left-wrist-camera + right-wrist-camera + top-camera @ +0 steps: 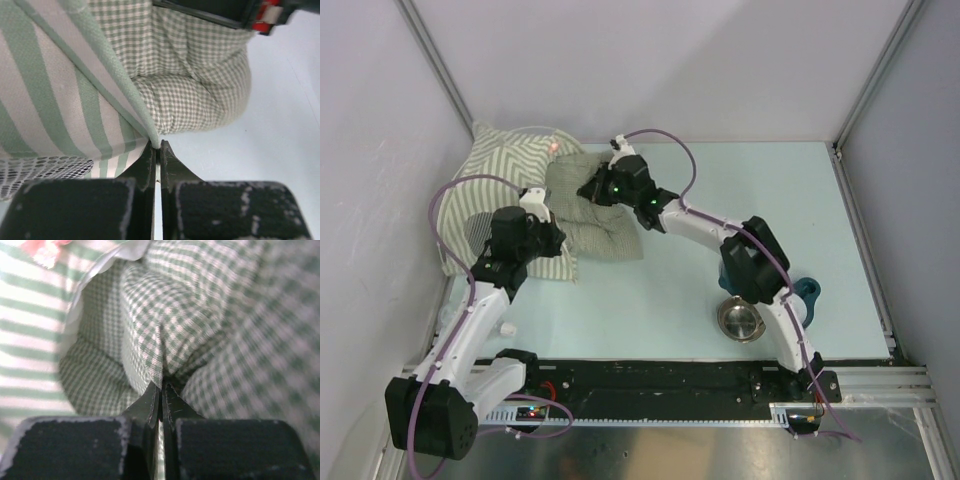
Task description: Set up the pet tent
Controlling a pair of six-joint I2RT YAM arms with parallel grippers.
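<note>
At the near edge of the pet tent (pixel 495 165), the left jaws pinch its striped fabric; beside it the right jaws pinch the checked cushion (pixel 600 235).

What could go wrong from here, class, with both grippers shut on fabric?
The left gripper pinches only a thin striped edge of the pet tent, so a pull may slip it free. The right gripper holds a small fold of the checked cushion, so lifting it might drag the tent along.
</note>
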